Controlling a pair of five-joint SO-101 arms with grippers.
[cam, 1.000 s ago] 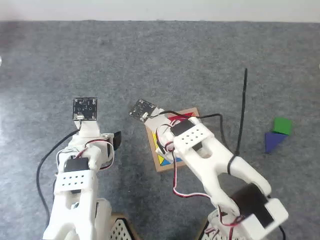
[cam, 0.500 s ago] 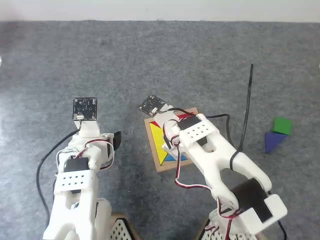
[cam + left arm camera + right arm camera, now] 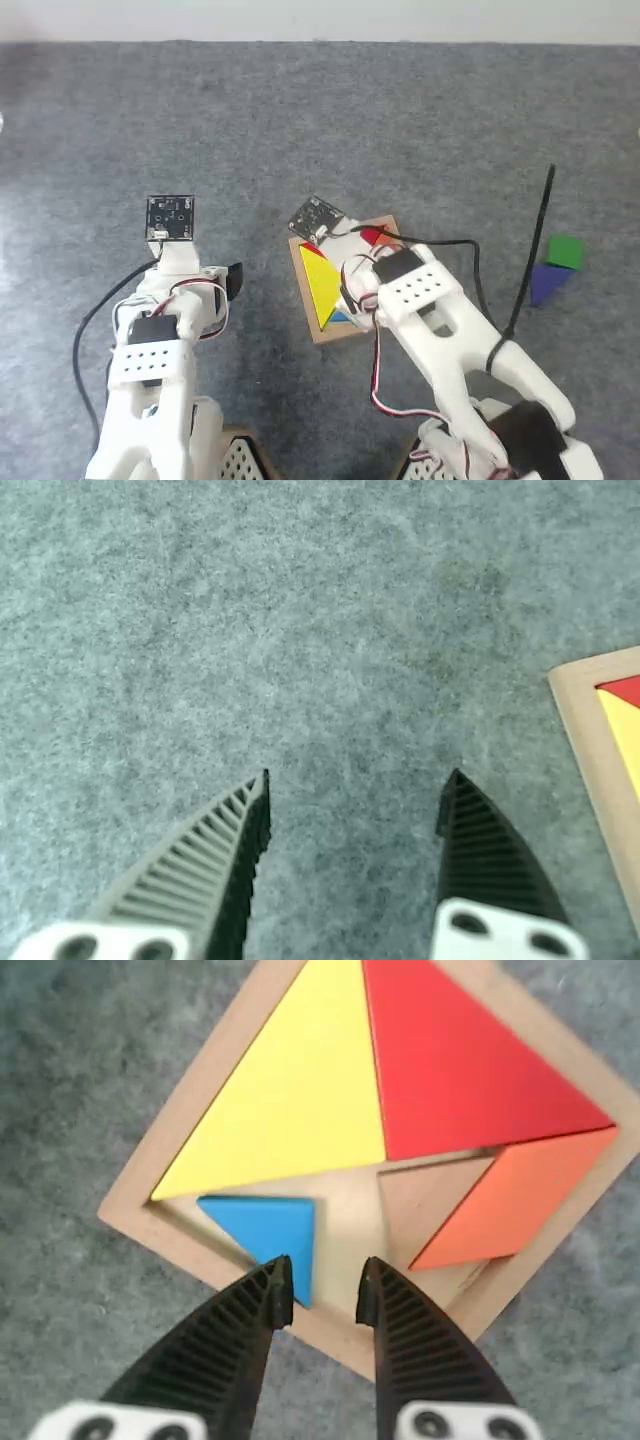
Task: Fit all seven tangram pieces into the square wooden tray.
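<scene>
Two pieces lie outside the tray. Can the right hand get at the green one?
Probably yes: the green piece lies uncovered on that arm's side, and the right hand is open and empty; only a black cable runs between.

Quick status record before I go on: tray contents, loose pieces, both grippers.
Tray holds: yellow triangle, red triangle, orange piece, small brown triangle, blue triangle
Gap: bare wood between blue and brown
Loose on mat: green square, dark blue triangle, side by side, on the right arm's side
Left gripper: open, over mat beside tray
Right gripper: open, empty, above tray edge by blue triangle
</scene>
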